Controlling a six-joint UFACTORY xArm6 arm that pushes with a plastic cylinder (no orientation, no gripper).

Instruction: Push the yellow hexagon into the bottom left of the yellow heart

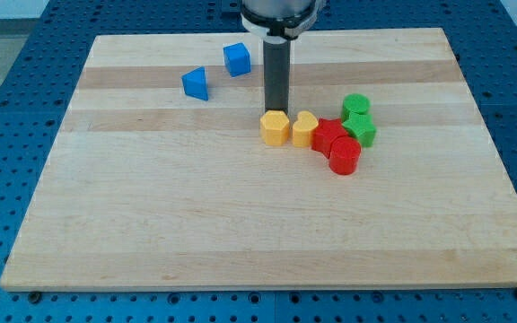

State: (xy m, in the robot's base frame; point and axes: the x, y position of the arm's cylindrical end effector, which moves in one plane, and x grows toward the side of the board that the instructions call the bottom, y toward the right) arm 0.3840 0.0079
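Just tip [277,110] behind yellow hexagon [275,128].

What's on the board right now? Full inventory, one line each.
yellow hexagon: 1, yellow, board centre, just off the heart's left side
yellow heart: 1, yellow, right of the hexagon, against the red blocks
red blocks: 2, red, shapes unclear, right of and below the heart
green blocks: 2, green, shapes unclear, right of the reds
blue cube: 1, blue, upper left of centre
blue wedge-like block: 1, blue, lower left of the cube
board: 1, light wood, on a blue perforated table
my tip: 1, dark rod, just behind the hexagon's top edge
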